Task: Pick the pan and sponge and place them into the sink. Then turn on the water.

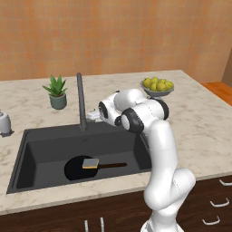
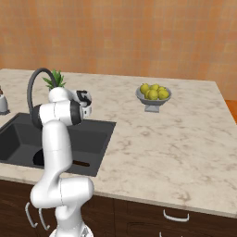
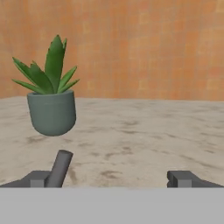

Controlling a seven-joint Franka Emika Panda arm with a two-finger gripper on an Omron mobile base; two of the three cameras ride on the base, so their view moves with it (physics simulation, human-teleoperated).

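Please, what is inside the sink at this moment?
Inside the sink lies the pan, its handle pointing right. The sponge rests on top of the pan, hiding part of it. The drain cannot be seen, and no water runs.

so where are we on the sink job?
Done: the pan lies in the sink with the sponge on it. In hand: the gripper, open and empty, is at the faucet; the hand view shows what looks like its lever beside one of the fingers. Left: no water is running.
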